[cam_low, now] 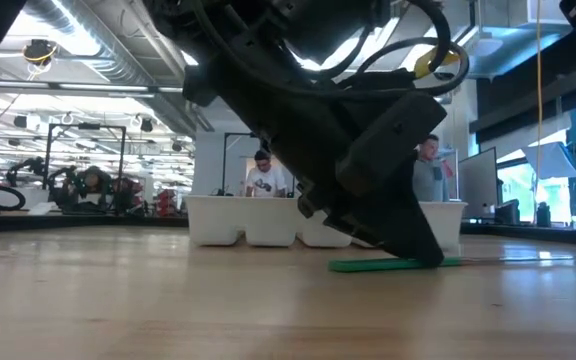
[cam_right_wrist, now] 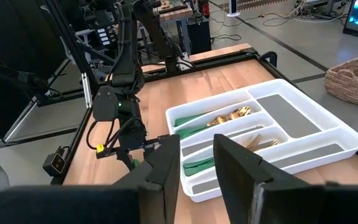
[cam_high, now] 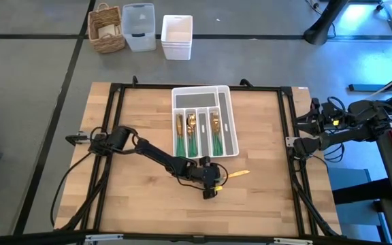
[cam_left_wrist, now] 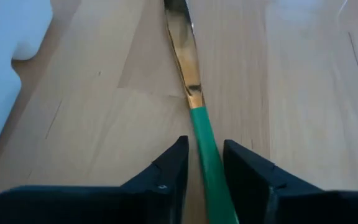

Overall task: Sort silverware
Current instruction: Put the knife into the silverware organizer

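Note:
One piece of silverware point(cam_high: 234, 175) lies flat on the table near the tray's near right corner, green handle point(cam_left_wrist: 205, 155) toward my left gripper and long slim gold head point(cam_left_wrist: 184, 50) pointing away. My left gripper point(cam_left_wrist: 205, 163) is down at the table, open narrowly. Its fingers stand on either side of the handle with a thin strip of wood showing on each side. The low view shows the handle point(cam_low: 393, 264) flat on the wood under the gripper. More silverware point(cam_high: 197, 133) lies in three slots of the white tray point(cam_high: 226, 95). My right gripper point(cam_right_wrist: 197, 165) waits, open, at the table's right edge.
The white tray point(cam_right_wrist: 328, 146) sits at the table's far middle, two long slots and the cross slot bare. A black frame point(cam_high: 114, 122) borders the table. Beyond the far edge stand a wicker basket point(cam_high: 107, 28), a clear bin point(cam_high: 139, 27) and white tubs point(cam_high: 177, 37). People point(cam_low: 264, 175) stand behind.

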Controlling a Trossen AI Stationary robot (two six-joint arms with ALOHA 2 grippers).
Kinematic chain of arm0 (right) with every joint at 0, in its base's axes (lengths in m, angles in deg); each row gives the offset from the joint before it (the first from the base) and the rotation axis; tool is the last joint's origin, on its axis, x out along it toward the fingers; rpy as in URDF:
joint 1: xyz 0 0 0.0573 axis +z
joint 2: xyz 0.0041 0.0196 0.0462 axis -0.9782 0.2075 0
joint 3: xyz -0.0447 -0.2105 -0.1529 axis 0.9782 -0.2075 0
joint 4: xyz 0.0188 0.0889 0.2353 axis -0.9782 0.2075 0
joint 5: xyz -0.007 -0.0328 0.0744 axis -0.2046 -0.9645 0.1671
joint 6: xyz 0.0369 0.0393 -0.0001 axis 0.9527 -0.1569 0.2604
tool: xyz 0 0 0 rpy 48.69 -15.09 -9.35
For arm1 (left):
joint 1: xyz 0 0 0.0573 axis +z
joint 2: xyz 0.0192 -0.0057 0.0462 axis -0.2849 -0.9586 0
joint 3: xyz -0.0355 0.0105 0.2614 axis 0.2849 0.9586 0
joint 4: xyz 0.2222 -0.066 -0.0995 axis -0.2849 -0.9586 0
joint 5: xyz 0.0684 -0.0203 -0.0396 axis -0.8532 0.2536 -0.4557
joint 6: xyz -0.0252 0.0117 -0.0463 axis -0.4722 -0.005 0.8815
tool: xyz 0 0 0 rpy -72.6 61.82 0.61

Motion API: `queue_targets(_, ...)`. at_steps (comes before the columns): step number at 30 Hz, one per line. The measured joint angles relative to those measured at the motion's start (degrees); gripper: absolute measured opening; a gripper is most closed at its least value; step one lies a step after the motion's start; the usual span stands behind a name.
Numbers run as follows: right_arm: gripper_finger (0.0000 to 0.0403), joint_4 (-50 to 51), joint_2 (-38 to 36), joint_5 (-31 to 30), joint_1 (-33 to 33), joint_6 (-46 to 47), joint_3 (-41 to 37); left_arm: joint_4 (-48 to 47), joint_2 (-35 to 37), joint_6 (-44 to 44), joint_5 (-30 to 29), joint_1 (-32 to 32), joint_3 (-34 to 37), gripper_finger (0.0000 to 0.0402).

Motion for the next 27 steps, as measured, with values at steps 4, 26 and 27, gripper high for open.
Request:
queue_targets(4, 0.0101, 0.3, 0.0, 0.0, 0.0, 0.0, 0.0, -1.1, 0.5, 0.9, 0.3, -0.4, 0.1, 0.0075)
queue_targets(26, 0.0101, 2.9, 0.0, 0.2, 0.0, 0.1, 0.0, -27.9, 5.3, 8.4, 7.8, -2.9, 0.0, 0.0061)
queue_targets(27, 0.0101, 2.9, 0.0, 0.2, 0.0, 0.1, 0.0, -28.0, 5.3, 9.6, 8.1, -2.8, 0.0, 0.0065)
